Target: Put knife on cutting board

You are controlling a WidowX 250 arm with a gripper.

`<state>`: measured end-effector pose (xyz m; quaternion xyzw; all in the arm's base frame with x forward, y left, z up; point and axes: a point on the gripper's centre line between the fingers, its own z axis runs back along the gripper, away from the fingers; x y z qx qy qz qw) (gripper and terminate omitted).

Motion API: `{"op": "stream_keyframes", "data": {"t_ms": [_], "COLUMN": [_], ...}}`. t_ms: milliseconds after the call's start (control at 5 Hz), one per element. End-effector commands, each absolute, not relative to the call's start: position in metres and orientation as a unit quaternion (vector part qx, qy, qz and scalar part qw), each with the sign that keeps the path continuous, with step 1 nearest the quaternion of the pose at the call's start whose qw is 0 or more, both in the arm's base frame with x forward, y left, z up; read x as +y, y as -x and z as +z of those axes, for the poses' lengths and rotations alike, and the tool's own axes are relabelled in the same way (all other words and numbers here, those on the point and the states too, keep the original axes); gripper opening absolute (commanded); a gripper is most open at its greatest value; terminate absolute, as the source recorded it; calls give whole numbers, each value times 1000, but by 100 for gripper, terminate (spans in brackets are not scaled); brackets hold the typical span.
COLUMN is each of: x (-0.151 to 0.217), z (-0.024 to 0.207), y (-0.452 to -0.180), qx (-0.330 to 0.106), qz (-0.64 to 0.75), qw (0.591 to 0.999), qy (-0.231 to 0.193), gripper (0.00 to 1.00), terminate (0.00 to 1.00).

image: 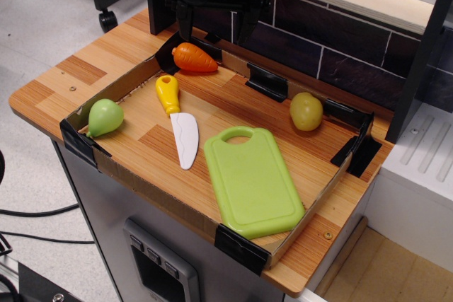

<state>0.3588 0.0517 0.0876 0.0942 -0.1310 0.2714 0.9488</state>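
Note:
The knife [178, 117] has a yellow handle and a white blade. It lies flat on the wooden surface, handle toward the back, blade toward the front. The light-green cutting board [251, 182] lies just right of it, handle hole toward the back, with nothing on it. My black gripper [212, 30] hangs at the back of the table above the orange carrot [194, 59], well behind the knife. Its fingers are spread apart and hold nothing.
A green pear [104, 117] sits at the left edge. A yellow-green round fruit [306, 111] sits at the back right. A low cardboard rim [163, 196] with black corner brackets bounds the work area. A dark tiled wall [333, 47] stands behind.

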Motion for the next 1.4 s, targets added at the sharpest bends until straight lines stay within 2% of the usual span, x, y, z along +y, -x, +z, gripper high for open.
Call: {"op": "stream_keyframes", "data": {"t_ms": [0, 200, 400, 600, 800, 1200], "x": [52, 70, 87, 96, 106, 102], "z": [88, 77, 79, 78, 70, 51], "y": [-359, -355, -346, -341, -340, -342], "qx": [-131, -147, -143, -138, -124, -96], "qz": [271, 314, 317, 319, 333, 323], "qw": [949, 935, 938, 938, 935, 941], "qy": [-94, -76, -8, -1, -11, -24], "gripper": [100, 100, 100, 100, 100, 100], "terminate": [0, 0, 0, 0, 0, 0]}}
